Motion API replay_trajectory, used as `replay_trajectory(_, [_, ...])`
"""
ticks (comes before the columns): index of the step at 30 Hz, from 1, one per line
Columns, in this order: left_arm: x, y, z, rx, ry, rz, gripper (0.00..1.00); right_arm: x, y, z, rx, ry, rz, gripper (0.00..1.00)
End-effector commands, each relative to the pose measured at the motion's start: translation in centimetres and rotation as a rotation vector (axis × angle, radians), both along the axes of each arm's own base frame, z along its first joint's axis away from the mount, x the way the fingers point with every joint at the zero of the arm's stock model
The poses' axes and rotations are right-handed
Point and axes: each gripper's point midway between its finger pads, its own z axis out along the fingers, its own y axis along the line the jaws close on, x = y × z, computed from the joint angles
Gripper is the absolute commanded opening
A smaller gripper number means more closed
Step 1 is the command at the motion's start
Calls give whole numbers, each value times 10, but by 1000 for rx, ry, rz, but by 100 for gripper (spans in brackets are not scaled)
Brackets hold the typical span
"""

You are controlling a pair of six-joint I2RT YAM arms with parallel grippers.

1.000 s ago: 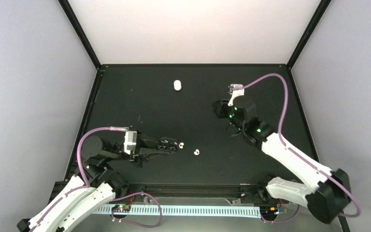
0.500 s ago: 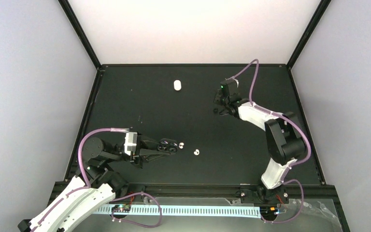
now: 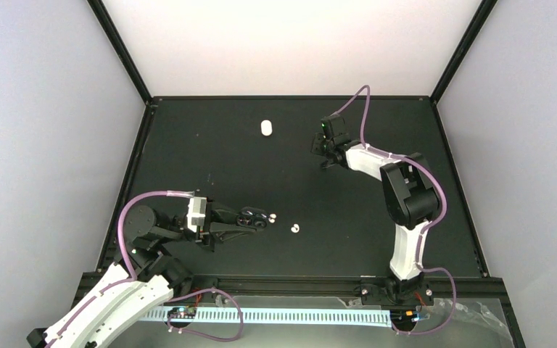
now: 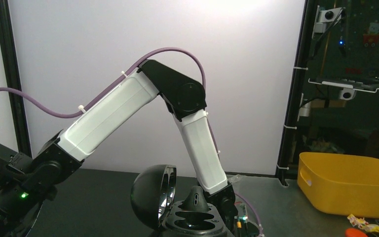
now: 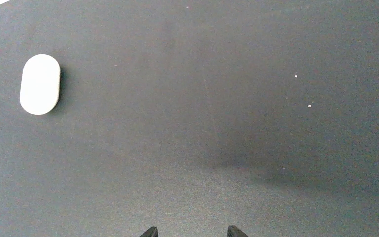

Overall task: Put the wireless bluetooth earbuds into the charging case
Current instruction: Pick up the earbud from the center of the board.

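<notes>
Beside left hand [image 3: 260,218] gripping black case [image 4: 180,210], 2 earbuds [image 3: 273,216]

In the left wrist view the bottom edge cuts off the open black charging case [image 4: 177,210]. What sits in its wells cannot be told, and the fingers of the left gripper [image 3: 260,218] fall outside that picture. The right wrist view shows only the fingertips [image 5: 150,231] of the right gripper [image 5: 192,232] at its bottom edge. From above, the white earbuds [image 3: 273,215] [image 3: 295,228] are too small to tell how they lie, and black ones cannot be made out on the dark table [image 3: 210,159].
</notes>
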Motion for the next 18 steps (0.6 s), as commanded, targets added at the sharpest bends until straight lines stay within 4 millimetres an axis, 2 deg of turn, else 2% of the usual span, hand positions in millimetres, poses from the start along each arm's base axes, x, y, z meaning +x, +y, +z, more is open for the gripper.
replay_trajectory(1, [-2,0,7,-20,-16,-12,2,1,2,-12,-30,39,19,35])
replay_trajectory(7, [-3,1,8,-20,-18,-17,2,-5,-6,-27,-70,72,3,34])
replay_trajectory(18, [-3,1,7,-20,-15,-16,2,-9,-11,-37,-106,97,0,33])
